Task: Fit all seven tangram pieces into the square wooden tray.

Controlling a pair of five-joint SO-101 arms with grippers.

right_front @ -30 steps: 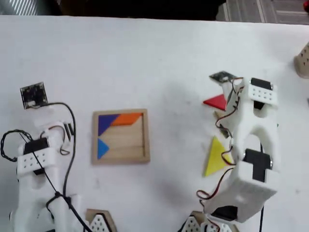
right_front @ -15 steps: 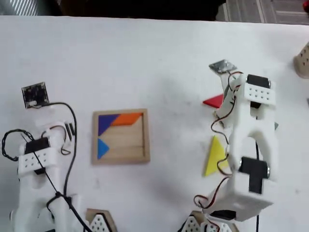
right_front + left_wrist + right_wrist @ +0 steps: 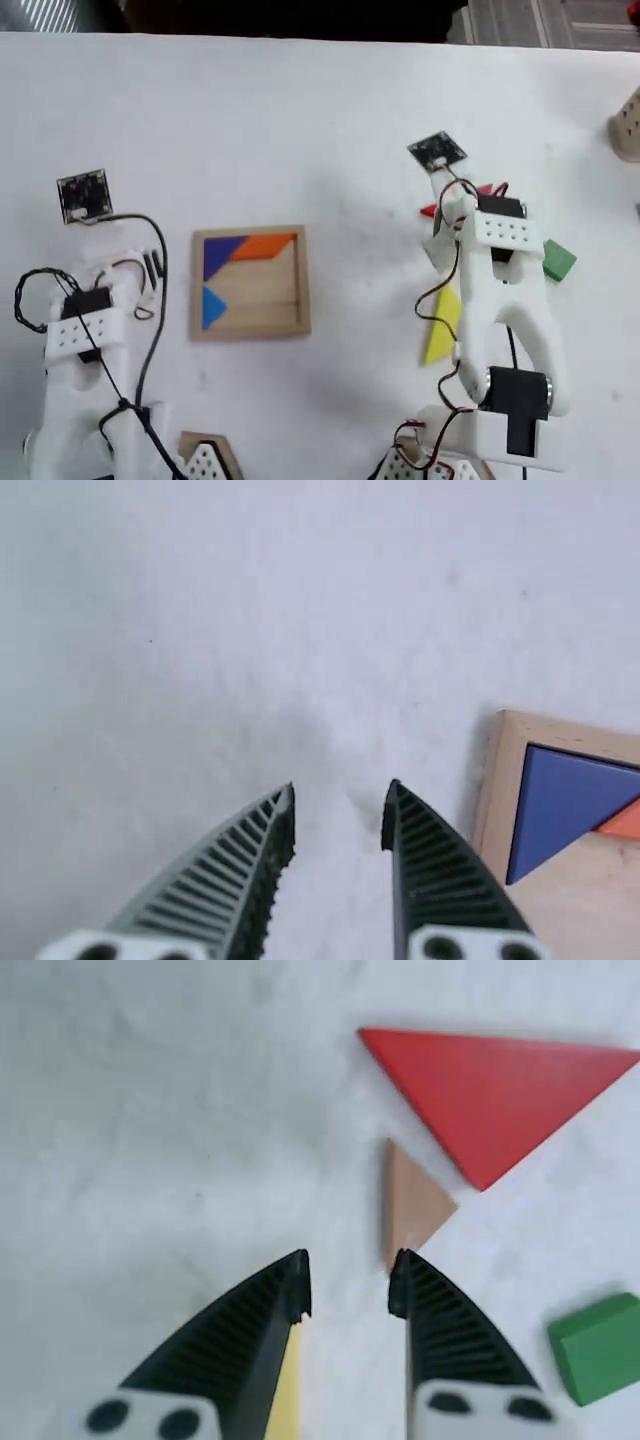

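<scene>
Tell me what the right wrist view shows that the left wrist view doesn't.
Right wrist view: the open right pincer, a red triangle, a small tan triangle, a green block and the edge of a yellow piece. Left wrist view: the open left pincer beside a corner of the wooden tray, which holds a blue triangle and an orange piece. Both: the white table.

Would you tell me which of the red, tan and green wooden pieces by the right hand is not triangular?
The green wooden block: it is square-cornered, unlike the red triangle and the tan triangle.
</scene>
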